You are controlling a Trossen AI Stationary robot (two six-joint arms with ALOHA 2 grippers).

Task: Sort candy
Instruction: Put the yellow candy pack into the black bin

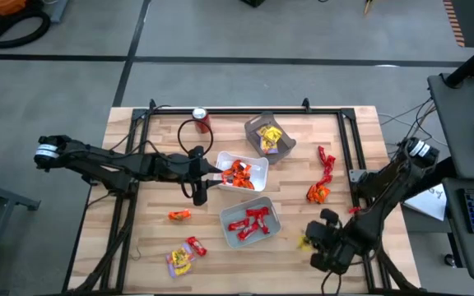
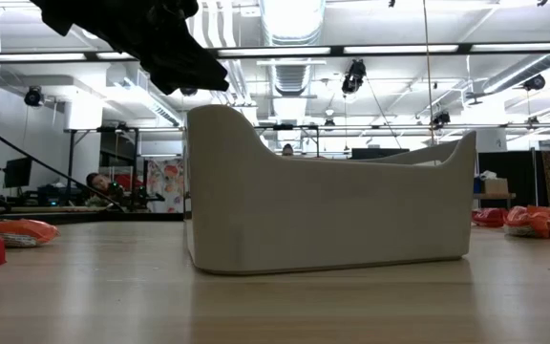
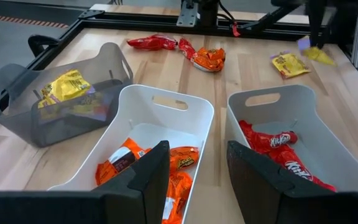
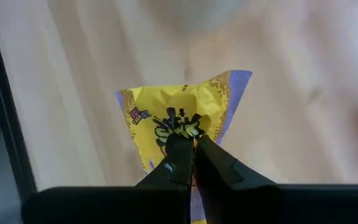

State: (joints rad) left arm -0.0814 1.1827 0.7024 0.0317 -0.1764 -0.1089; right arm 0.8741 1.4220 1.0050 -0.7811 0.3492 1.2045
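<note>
A yellow candy [image 4: 179, 118] hangs above the desk [image 1: 138, 214] near its right front corner, pinched by the right gripper [image 4: 194, 146], whose jaws are clenched on the wrapper. The left gripper [image 3: 197, 168] hovers with jaws parted above the white tray [image 3: 166, 102] of orange candies [image 3: 179, 163], beside the tray [image 3: 278, 99] of red ones.
</note>
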